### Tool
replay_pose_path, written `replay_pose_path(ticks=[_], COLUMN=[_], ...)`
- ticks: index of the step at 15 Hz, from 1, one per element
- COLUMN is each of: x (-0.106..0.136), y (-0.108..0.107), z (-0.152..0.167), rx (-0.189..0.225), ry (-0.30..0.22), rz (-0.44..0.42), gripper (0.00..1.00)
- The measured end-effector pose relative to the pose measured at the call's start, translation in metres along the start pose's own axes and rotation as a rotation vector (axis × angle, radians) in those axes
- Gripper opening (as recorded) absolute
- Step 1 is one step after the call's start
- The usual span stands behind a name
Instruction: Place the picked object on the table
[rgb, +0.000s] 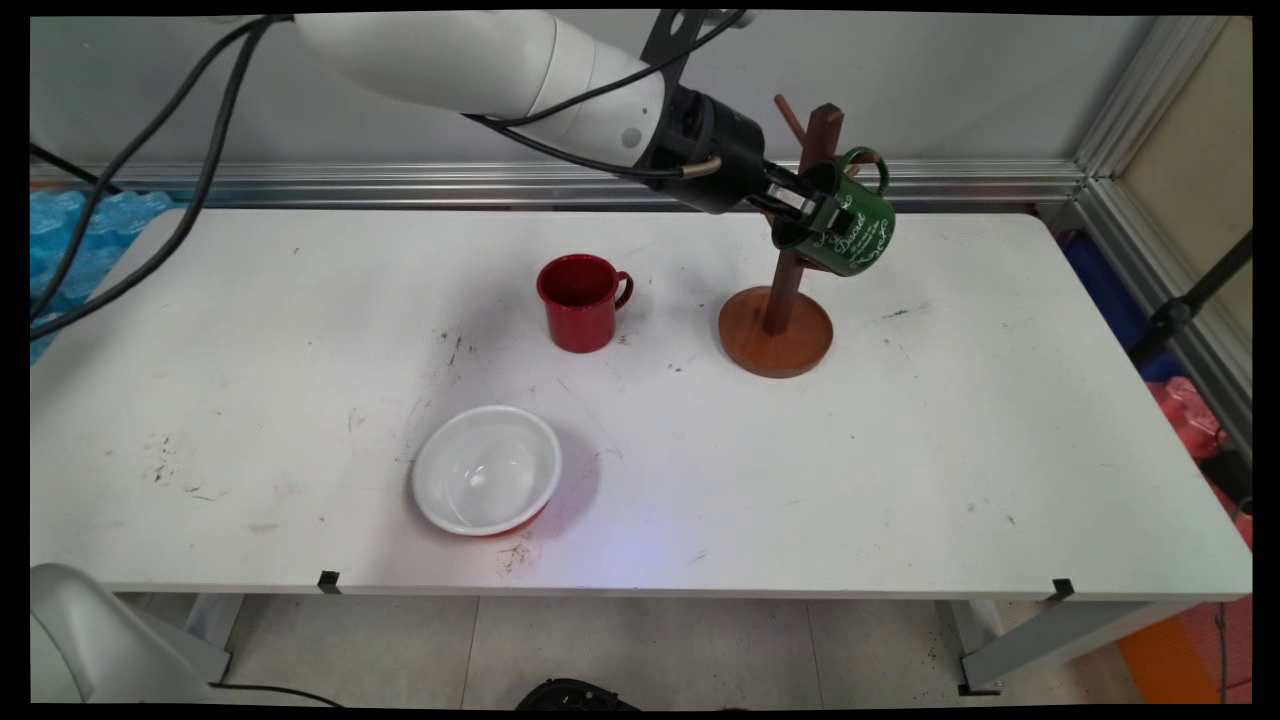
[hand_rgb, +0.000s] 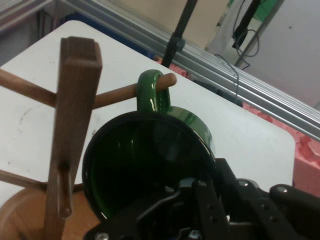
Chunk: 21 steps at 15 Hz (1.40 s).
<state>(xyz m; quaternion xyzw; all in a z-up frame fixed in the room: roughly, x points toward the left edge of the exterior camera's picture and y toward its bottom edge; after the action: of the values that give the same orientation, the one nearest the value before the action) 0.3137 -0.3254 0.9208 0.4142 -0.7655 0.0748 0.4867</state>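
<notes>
The black gripper (rgb: 812, 208) pinches the rim of the green mug (rgb: 848, 228), whose handle is threaded over a peg of the wooden mug tree (rgb: 778, 318). A sideways tug could topple the tree or slip the handle off.

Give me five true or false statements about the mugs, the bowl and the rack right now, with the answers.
1. The green mug's handle is looped over a peg of the rack. True.
2. The gripper is at the red mug. False: it is at the green mug's rim.
3. The red mug lies on its side. False: it stands upright on the table.
4. The bowl is nearer the table's front edge than the red mug. True.
5. The bowl holds a spoon. False: nothing shows in it.
</notes>
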Motion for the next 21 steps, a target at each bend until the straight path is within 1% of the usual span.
replay_pose_path(ticks=[12, 17, 21], x=[0.007, 0.011, 0.012], y=[0.011, 0.020, 0.028], z=[-0.015, -0.025, -0.038], rx=[-0.036, -0.059, -0.068], ry=[0.012, 0.017, 0.007], rz=[0.041, 0.065, 0.101], gripper=[0.00, 0.00, 0.00])
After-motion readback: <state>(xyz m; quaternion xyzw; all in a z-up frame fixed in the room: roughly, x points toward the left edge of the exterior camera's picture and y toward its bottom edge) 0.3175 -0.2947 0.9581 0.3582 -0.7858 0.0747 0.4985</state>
